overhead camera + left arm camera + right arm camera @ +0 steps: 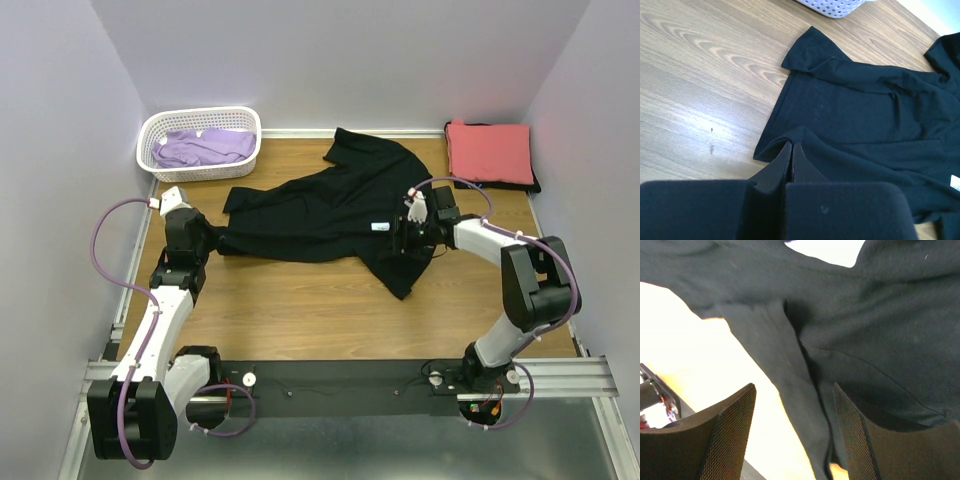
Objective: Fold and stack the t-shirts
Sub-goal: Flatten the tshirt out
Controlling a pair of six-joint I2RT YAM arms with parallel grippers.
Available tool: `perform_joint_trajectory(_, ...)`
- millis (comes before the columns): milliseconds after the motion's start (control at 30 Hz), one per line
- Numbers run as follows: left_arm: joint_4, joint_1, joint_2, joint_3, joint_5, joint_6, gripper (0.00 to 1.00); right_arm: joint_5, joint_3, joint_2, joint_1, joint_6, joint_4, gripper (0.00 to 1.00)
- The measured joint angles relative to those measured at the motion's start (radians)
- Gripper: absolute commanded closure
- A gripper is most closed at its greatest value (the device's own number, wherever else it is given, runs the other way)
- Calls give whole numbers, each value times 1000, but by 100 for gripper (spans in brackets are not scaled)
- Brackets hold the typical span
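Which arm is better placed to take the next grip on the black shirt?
Right, probably. The right gripper is open right over the black shirt, near its right side, so it only needs to close on the fabric. The left gripper is shut on the shirt's opposite edge, so it is occupied.

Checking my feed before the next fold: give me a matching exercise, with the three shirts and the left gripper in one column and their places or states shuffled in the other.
Column one:
1. black t-shirt
2. lavender t-shirt
3. coral-red t-shirt
4. left gripper

Column two:
A. folded, in the far right corner
B. shut on a shirt's edge
C. in the white basket
D. spread out in the middle

Pairs: 1-D, 2-C, 3-A, 4-B.
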Motion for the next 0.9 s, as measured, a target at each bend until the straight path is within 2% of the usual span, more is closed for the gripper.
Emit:
perform_joint_trajectory(200,0,0,0,0,0,0,100,1,5,-19,0,-1,4,29)
perform_joint_trajectory(600,0,0,-1,0,0,0,100,-37,67,84,6,-22,10,29)
perform_joint_trajectory(900,0,0,-1,0,0,1,100,-82,72,98,50,-34,18,29)
